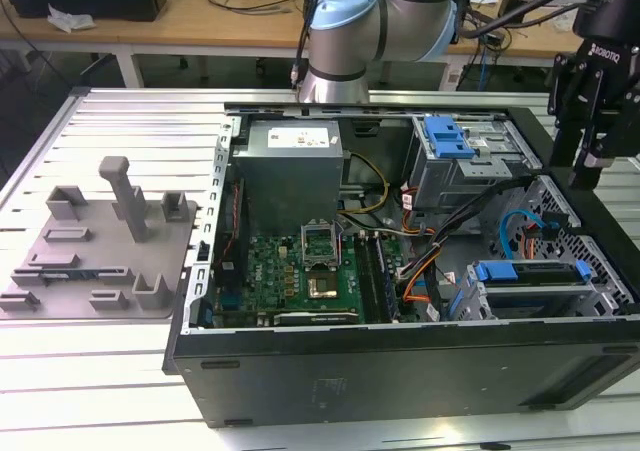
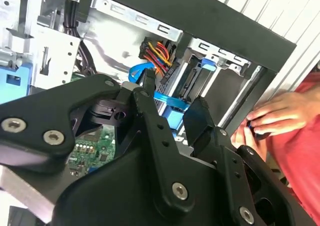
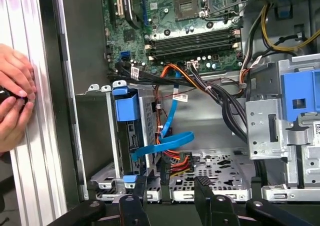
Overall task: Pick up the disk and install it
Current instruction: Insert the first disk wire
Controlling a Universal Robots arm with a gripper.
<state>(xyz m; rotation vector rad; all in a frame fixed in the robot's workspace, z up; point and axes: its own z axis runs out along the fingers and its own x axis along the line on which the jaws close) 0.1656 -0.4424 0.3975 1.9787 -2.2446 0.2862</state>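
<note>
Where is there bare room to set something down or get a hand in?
Bare slatted table borders the grey fixture plate and the case's black wall. Inside, the perforated panel between the drive cage and the silver bay is open. Crowded: the cable bundle beside the motherboard, and hands on the slats.

Case (image 1: 400,356) on table (image 1: 100,391); parts tray (image 1: 100,271) at exterior view's left of it, tool (image 1: 585,179) above

Open PC case (image 1: 400,361) on slotted table (image 1: 90,371); motherboard (image 1: 300,271) and grey PSU (image 1: 290,176) inside; grey fixture plate (image 1: 105,256) on the exterior view's left.
</note>
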